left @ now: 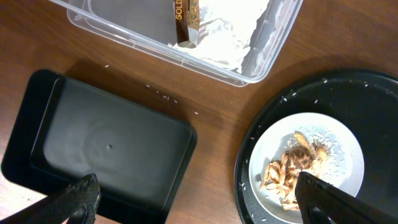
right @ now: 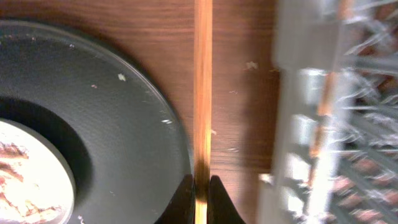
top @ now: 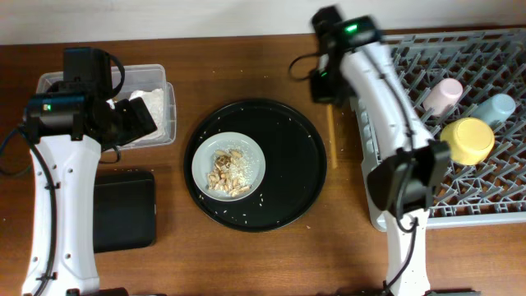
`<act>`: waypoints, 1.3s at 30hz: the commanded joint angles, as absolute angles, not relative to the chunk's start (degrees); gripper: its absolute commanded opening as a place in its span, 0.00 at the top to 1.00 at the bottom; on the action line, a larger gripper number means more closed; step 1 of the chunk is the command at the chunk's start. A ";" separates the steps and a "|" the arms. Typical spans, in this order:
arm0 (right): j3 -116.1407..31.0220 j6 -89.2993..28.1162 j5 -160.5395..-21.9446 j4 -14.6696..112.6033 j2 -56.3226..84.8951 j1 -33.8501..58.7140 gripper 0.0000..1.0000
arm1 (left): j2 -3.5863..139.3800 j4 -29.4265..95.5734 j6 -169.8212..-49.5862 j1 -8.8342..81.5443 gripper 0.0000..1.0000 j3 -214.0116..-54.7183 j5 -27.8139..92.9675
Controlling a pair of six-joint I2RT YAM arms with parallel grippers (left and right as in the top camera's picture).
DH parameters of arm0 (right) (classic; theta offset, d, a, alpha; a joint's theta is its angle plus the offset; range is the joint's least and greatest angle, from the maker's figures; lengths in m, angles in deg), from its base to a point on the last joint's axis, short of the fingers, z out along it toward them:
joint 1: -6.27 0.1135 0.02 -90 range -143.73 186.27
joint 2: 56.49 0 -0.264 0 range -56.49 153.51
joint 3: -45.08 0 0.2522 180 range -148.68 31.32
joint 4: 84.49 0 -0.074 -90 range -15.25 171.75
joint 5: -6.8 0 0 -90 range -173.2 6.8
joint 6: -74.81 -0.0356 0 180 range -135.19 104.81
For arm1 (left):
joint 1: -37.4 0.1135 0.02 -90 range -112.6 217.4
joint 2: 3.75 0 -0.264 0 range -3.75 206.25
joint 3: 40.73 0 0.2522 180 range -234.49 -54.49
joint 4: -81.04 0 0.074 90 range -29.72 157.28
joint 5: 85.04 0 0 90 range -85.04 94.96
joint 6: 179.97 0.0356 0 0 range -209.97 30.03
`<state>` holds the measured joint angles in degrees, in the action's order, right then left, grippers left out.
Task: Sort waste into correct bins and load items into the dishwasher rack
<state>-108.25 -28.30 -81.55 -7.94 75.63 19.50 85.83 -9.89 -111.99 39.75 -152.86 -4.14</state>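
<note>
The large round black tray point(top: 300, 156) is sitting flat at the middle of the brown wooden table point(top: 246, 263), its raised rim catching some light. A pale wall point(top: 164, 16) is running along the table's far edge.

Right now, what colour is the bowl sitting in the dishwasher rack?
Yellow. The bowl sits in the grey dishwasher rack; the overhead view shows it best.

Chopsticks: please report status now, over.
Right tool shut on chopsticks, between round black tray and rack. Left tool open, empty. Nothing seen blocking the way to rack.
</note>
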 commanded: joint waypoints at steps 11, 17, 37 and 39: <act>-115.83 -7.95 -91.65 -8.07 75.13 0.73 0.76 | 85.70 -9.93 -111.11 39.82 0.00 -152.77 -4.75; -115.88 -14.72 -94.31 -10.34 75.10 0.73 0.02 | 85.68 -9.93 -111.11 39.82 0.01 -152.77 -4.75; -76.93 -16.19 -91.56 -15.59 32.20 -14.62 0.02 | 85.68 -9.93 -111.11 39.82 0.01 -152.77 -4.75; -75.27 -16.34 -91.58 -15.59 32.29 -19.27 0.02 | 85.70 -9.93 -111.11 39.82 0.01 -152.77 -4.75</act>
<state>-76.89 -16.17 -92.06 -15.24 33.40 -15.58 85.83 -9.91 -111.99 39.75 -152.86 -4.14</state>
